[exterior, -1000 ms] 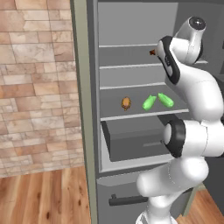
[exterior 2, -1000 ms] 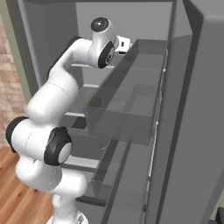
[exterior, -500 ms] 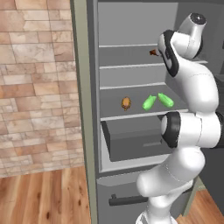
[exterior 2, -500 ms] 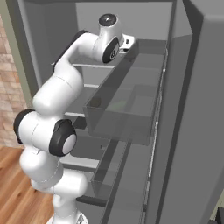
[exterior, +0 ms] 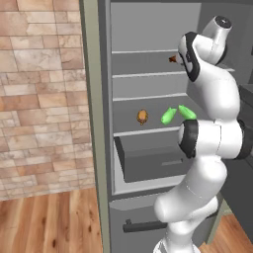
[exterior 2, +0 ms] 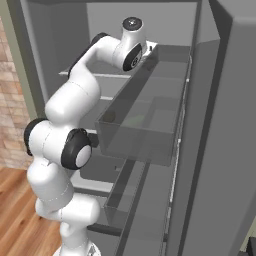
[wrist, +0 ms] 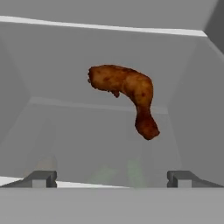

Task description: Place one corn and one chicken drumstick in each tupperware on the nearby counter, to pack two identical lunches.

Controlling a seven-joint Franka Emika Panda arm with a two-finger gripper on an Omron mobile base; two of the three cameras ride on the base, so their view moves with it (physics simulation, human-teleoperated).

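Note:
On the upper fridge shelf lies a brown chicken drumstick (wrist: 127, 89) (exterior: 172, 59), thick end to the left in the hand view. My gripper (wrist: 111, 178) faces it from a short way off, open, fingertips (wrist: 41, 178) wide apart with nothing between them. One shelf lower rest a second drumstick (exterior: 142, 116) and two green corn cobs (exterior: 168, 115) (exterior: 187, 111) side by side. The tupperware and the counter are out of view.
The fridge stands open, its door (exterior 2: 220, 150) swung out on the right with clear bins (exterior 2: 145, 130) close beside my arm. A pushed-in grey drawer (exterior: 148, 160) sits under the corn shelf. A brick wall (exterior: 39, 99) and wood floor (exterior: 49, 222) lie to the left.
My arm has risen slightly, easing the hand forward, still level with the top shelf near the drumstick. The food has not moved and the jaws stay open.

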